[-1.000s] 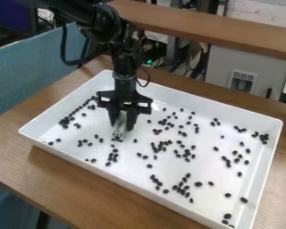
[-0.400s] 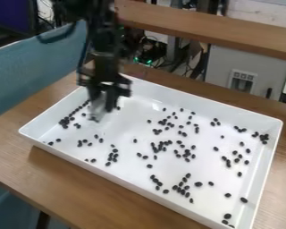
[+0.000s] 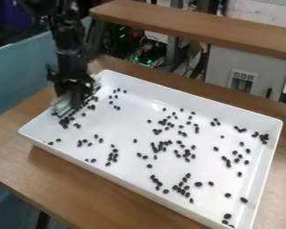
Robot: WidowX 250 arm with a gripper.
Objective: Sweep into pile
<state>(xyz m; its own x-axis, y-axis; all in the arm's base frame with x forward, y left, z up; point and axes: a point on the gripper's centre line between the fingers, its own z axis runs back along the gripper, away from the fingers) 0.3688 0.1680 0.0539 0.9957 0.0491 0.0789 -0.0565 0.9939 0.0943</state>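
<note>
We see the gripper (image 3: 70,99) at the upper left of the frame, closed on a pale tool (image 3: 62,106), blurred, its long axis slanting down to the lower left. Right beside it, dark beans (image 3: 64,121) form a band running from lower left to upper right. We find others scattered across the white tray (image 3: 127,126), singly and in clumps.

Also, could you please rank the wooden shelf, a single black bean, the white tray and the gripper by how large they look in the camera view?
1. White tray, clearly largest
2. Wooden shelf
3. Gripper
4. Single black bean, by far the smallest
</note>
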